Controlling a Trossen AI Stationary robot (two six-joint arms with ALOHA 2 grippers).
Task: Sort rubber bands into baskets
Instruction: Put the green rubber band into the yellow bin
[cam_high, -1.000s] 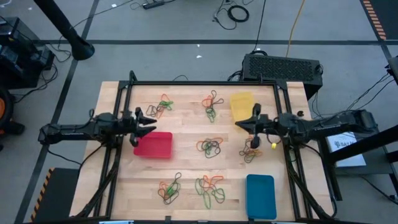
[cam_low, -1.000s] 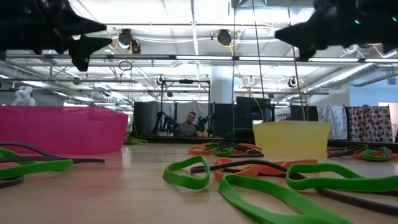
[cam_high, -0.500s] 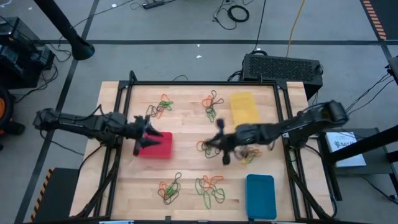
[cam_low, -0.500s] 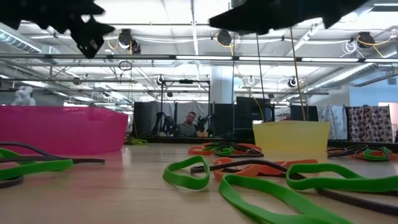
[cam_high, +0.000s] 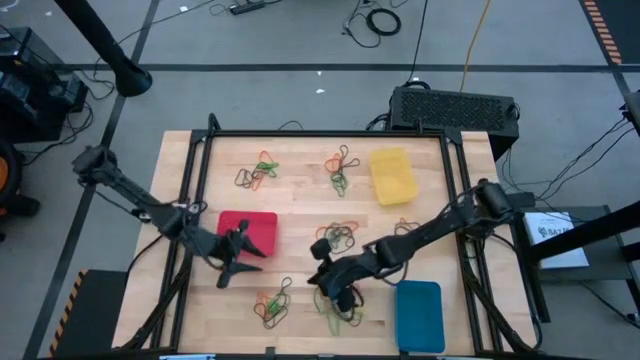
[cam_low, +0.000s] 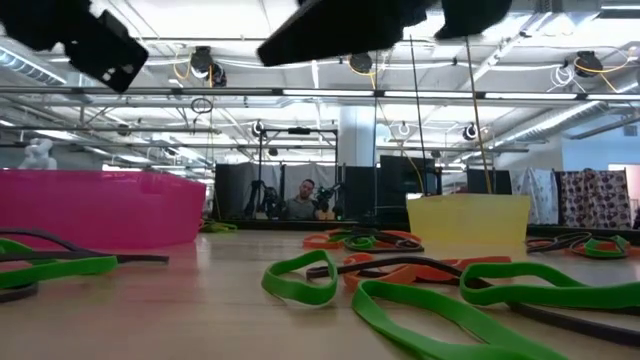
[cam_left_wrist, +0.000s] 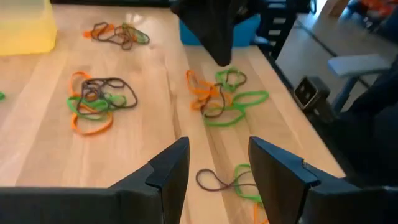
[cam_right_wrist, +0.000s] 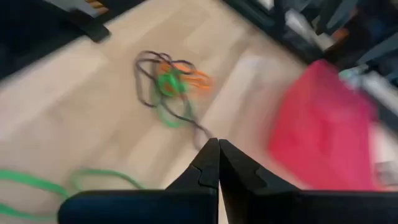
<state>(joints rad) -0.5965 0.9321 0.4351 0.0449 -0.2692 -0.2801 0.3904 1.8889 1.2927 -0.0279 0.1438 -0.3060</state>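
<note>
Red basket (cam_high: 254, 230), no legible label

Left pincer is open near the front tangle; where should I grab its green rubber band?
Probably the green loop in the middle of the tangle; the dark band crosses it. Bring the left pincer straight down, one finger inside the loop, one outside.

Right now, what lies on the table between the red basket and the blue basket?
In the high view, two tangles of rubber bands and the shut right hand lie between the red basket and the blue basket.
</note>
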